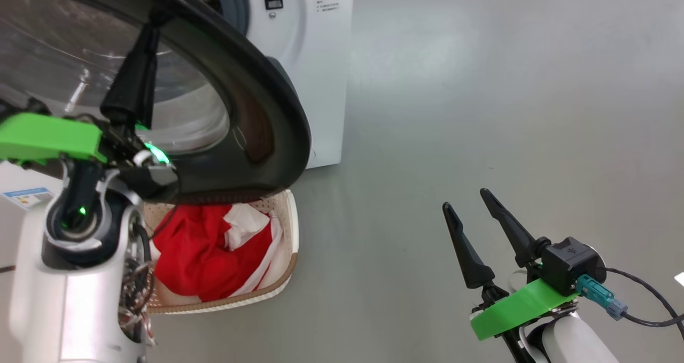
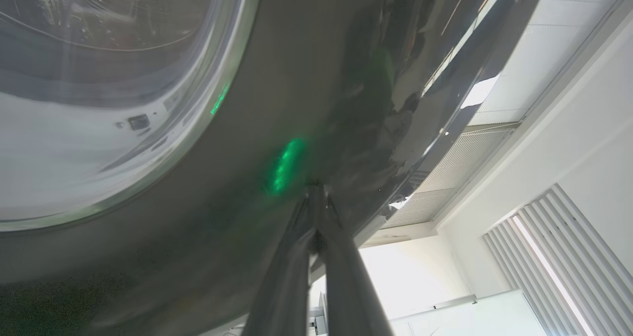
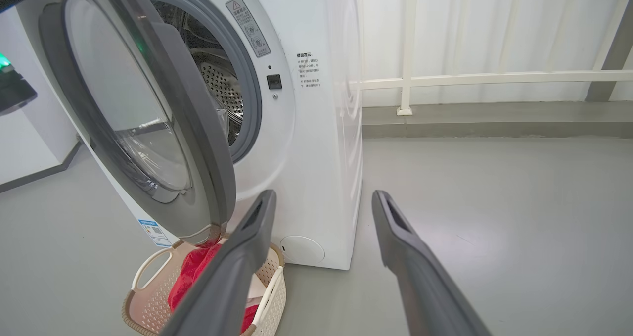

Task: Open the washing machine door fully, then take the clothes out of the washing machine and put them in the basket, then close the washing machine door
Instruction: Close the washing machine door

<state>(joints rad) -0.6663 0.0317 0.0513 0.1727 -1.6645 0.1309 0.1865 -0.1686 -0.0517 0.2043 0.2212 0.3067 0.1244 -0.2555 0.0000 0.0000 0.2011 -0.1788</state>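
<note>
Clothes (image 1: 208, 256) in basket (image 1: 292, 229), door (image 1: 256, 85) ajar — left hand (image 2: 316, 190) closed at its rim, right hand (image 1: 465, 198) wide.

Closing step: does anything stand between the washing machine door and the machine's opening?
Nothing visible does. The gap between the washing machine door and the grey ring looks free; the clothes lie in the basket below the door's lower edge. The left gripper, shut, rests on the door's outer face.

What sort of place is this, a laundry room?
Likely a test room staged as a laundry corner: a washer on bare grey floor, a white railing beyond, a basket of clothes in front.
</note>
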